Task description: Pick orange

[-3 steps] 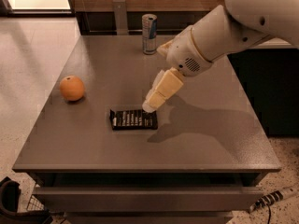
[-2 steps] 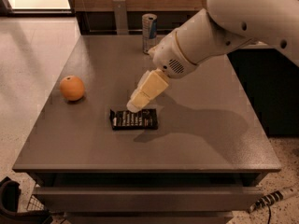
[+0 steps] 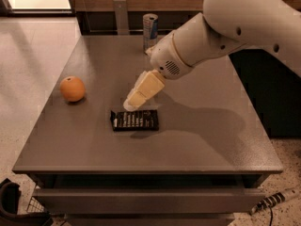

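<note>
The orange (image 3: 72,89) is a small round fruit with a dimpled stem spot, sitting on the grey table (image 3: 202,140) near its left edge. My gripper (image 3: 130,104) hangs from the white arm over the table's middle, just above a black snack packet (image 3: 134,120). It is to the right of the orange, about a hand's width away, and holds nothing that I can see.
A silver and blue drink can (image 3: 150,31) stands at the table's back edge, behind the arm. A dark cabinet stands to the right of the table. A black object lies on the floor at the bottom left.
The arm has swung left across the table, so the gripper now sits over the left part of the black packet, closer to the orange.
</note>
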{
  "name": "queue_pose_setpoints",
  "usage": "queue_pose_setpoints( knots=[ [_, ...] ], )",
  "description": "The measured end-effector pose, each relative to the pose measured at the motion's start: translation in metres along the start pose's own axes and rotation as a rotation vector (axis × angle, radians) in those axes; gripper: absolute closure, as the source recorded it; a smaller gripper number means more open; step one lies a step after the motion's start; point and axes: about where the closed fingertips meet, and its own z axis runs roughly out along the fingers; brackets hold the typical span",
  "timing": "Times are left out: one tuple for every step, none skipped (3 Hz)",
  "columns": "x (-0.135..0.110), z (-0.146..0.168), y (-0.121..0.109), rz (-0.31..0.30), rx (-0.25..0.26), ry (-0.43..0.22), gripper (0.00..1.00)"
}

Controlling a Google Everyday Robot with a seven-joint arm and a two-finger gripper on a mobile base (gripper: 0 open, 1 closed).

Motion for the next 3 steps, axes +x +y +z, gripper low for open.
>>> queue_pose_setpoints(
  knots=[
    [-0.019, 0.031, -0.02, -0.021, 0.005, -0.107, 0.0],
    [-0.04, 0.062, -0.035, -0.05, -0.02, -0.208, 0.0],
    [-0.059, 0.088, -0.034, -0.073, -0.054, -0.264, 0.0]
  ],
)
